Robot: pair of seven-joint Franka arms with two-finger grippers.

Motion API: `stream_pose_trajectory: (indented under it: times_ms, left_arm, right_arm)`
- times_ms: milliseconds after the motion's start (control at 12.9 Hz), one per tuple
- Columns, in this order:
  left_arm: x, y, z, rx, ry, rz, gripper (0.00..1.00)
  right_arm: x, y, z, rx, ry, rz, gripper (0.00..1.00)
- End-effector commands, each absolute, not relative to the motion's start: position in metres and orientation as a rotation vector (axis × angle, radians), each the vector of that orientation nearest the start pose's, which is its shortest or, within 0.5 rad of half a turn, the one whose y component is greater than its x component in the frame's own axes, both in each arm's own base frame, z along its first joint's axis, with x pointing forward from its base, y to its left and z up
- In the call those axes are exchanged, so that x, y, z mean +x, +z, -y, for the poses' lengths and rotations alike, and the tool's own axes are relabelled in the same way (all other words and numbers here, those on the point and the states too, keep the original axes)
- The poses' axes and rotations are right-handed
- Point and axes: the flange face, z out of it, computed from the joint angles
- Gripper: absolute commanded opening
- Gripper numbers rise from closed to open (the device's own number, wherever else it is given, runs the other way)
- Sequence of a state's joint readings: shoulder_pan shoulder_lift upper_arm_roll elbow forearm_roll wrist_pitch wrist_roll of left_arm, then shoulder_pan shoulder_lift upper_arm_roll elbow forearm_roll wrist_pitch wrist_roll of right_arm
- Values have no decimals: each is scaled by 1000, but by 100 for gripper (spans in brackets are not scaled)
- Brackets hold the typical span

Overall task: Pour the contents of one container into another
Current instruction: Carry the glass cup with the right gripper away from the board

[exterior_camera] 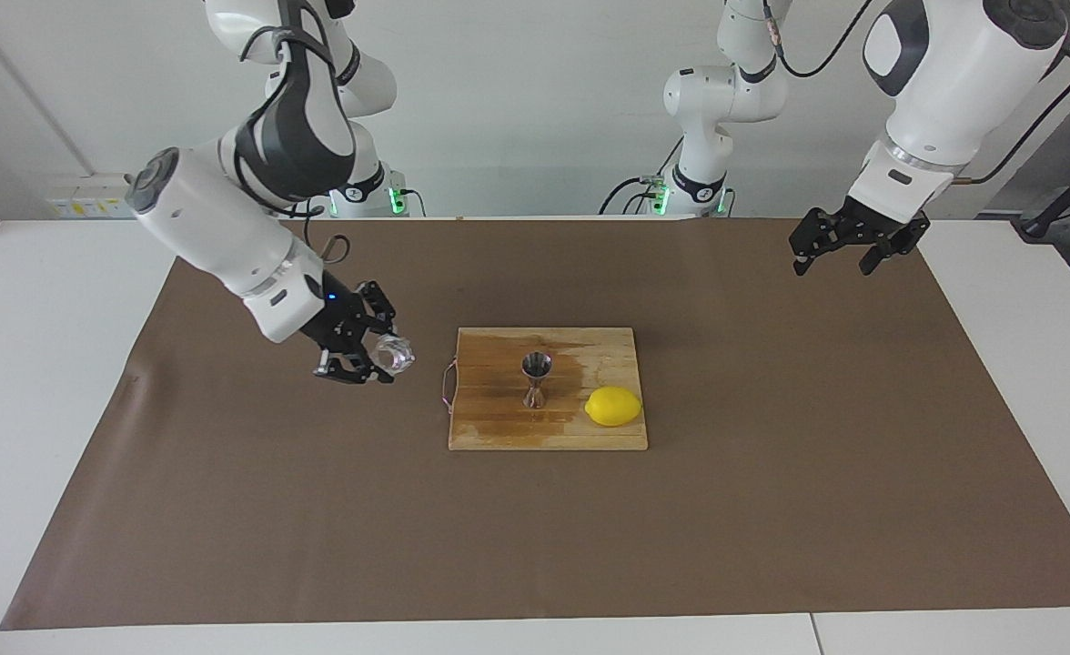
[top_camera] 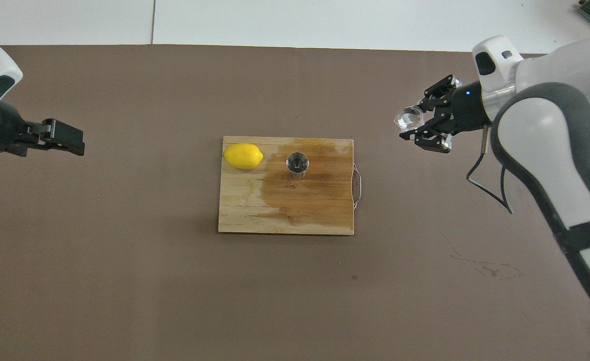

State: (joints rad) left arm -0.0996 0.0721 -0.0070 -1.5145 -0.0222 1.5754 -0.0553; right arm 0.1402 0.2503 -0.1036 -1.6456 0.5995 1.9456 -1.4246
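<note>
Over the mat [exterior_camera: 226,509], right gripper [exterior_camera: 373,357] pinches the cup [exterior_camera: 393,353], tipped sideways.
Jigger [exterior_camera: 535,379] upright on the wet board [exterior_camera: 499,428] beside lemon [exterior_camera: 613,406]; left gripper [exterior_camera: 844,250] spread, waiting.

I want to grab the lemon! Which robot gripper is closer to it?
Right. The right gripper, shut on the glass cup, is over the brown mat beside the cutting board holding the lemon. The left gripper waits over the mat's edge.
</note>
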Motion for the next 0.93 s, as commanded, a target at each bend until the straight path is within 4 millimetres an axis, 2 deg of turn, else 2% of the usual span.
stream_pose_trajectory:
  times_ms: [0,155,387,620,852]
  left_arm:
    - [565,611,62,-3146,15,-84,100]
    - [565,611,60,-3146,15,-79,100]
    - [565,611,62,-3146,15,-84,100]
    - [565,611,61,-3146,15,-82,100]
    - [565,611,61,-3146,15,-82,100]
  right_arm:
    - [620,464,-10,-2134,-615,1557,0]
    - [610,446,40,-2109,-653,1539,0]
    - [592,408,115,-2084,-705,1517,0]
    - [581,369,156,-2021,-701,1506,0]
    - [580,325,171,-1904,-821,1492,0]
